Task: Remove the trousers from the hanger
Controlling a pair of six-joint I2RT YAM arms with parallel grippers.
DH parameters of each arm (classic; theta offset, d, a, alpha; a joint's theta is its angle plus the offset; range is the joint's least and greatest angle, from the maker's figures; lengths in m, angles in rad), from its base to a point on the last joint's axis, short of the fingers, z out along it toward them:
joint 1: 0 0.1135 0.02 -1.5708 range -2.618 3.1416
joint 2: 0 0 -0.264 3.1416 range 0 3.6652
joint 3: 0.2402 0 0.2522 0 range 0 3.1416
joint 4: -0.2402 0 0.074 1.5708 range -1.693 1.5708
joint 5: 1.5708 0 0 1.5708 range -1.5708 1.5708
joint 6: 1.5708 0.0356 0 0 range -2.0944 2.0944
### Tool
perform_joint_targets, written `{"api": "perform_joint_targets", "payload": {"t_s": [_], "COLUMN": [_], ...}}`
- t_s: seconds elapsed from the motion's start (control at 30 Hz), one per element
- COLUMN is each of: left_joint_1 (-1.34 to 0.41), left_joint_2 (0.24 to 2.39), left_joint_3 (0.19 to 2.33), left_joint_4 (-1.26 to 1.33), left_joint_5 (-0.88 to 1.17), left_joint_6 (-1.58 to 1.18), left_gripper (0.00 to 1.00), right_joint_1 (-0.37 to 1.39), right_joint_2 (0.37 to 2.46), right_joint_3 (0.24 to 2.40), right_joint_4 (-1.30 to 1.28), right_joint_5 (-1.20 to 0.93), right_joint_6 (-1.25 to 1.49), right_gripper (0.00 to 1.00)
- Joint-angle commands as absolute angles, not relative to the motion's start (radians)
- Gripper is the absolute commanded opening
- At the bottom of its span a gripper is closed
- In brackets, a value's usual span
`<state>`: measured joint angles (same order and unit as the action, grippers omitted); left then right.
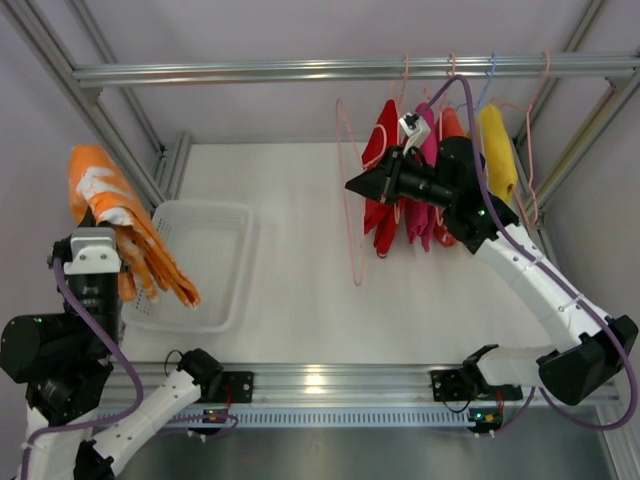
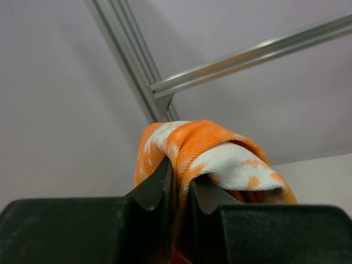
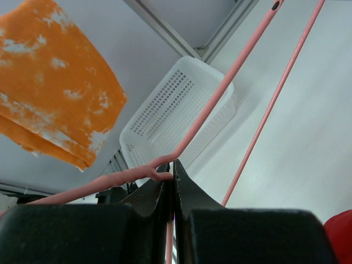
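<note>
The trousers [image 1: 112,205], orange cloth with white blotches, hang up at the far left, over the left rim of the basket. My left gripper [image 1: 108,238] is shut on them. In the left wrist view a fold of the trousers [image 2: 220,151] is pinched between the fingers of the left gripper [image 2: 179,184]. The pale pink wire hanger [image 1: 351,225] hangs bare above the middle of the table, apart from the trousers. My right gripper [image 1: 352,186] is shut on it. In the right wrist view the hanger [image 3: 220,91] has its twisted neck clamped at the tips of the right gripper [image 3: 171,176], and the trousers [image 3: 49,82] show beyond.
A white perforated basket [image 1: 225,215] sits on the table at the left, also in the right wrist view as the basket [image 3: 181,104]. Red, pink, orange-red and yellow garments [image 1: 497,150] hang from the rail [image 1: 250,71] behind the right arm, along with a blue hanger [image 1: 490,72]. Frame posts stand on both sides.
</note>
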<state>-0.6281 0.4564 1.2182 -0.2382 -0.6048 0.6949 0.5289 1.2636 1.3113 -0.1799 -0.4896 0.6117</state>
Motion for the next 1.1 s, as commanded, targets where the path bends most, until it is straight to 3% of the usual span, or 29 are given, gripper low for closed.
{"api": "perform_joint_targets", "payload": {"t_s": [0.0, 0.43, 0.63, 0.73, 0.9, 1.07], "left_joint_1": [-0.604, -0.565, -0.566, -0.566, -0.563, -0.464], "left_joint_2": [0.390, 0.282, 0.347, 0.409, 0.580, 0.812], "left_joint_3": [1.227, 1.143, 0.953, 0.867, 0.692, 0.611], "left_joint_4": [-0.279, -0.595, -0.511, -0.327, -0.062, -0.011], "left_joint_5": [-0.685, -0.810, -0.833, -0.802, -0.764, -0.685], "left_joint_6": [0.784, 0.765, 0.726, 0.745, 0.744, 0.640], "left_gripper": [0.00, 0.00, 0.00, 0.00, 0.00, 0.00], "right_joint_1": [0.531, 0.538, 0.538, 0.538, 0.534, 0.531], "right_joint_2": [1.247, 1.266, 1.255, 1.255, 1.249, 1.217], "right_joint_3": [1.393, 1.390, 1.356, 1.347, 1.347, 1.345], "right_joint_4": [-0.201, -0.203, -0.181, -0.172, -0.182, -0.204], "right_joint_5": [-0.483, -0.471, -0.477, -0.479, -0.480, -0.485], "right_joint_6": [0.542, 0.531, 0.543, 0.548, 0.549, 0.537], "right_gripper": [0.00, 0.00, 0.00, 0.00, 0.00, 0.00]}}
